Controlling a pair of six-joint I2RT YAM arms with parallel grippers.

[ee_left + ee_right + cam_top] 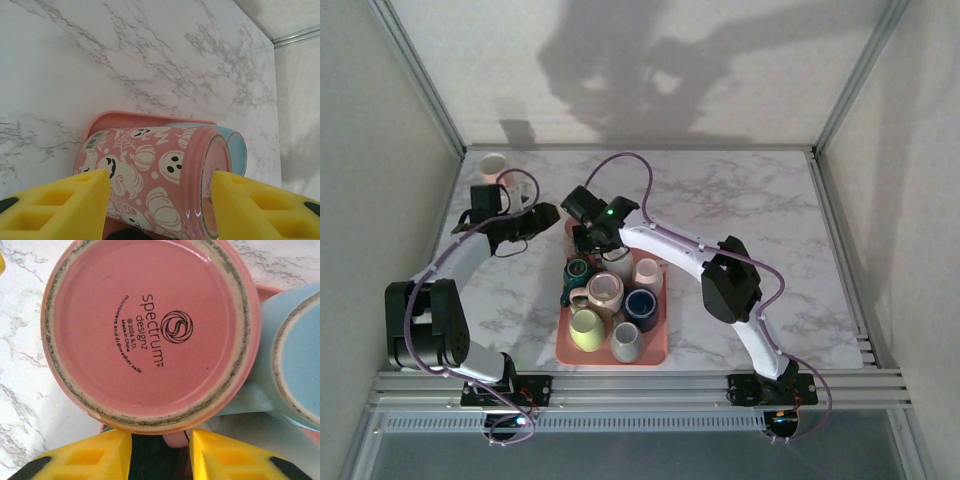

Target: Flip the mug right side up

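Pink ghost-and-pumpkin mug stands upside down between left tool fingers, spread apart either side. Right tool part open at mug handle, pink base just ahead.

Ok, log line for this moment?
pink mug: upside down at tray; right gripper: part open at handle; left gripper: open around it; not yet upright

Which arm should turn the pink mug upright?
Right, probably: the right hand is part open at the pink mug's handle, base facing its camera; the left hand is open, fingers short of the body.
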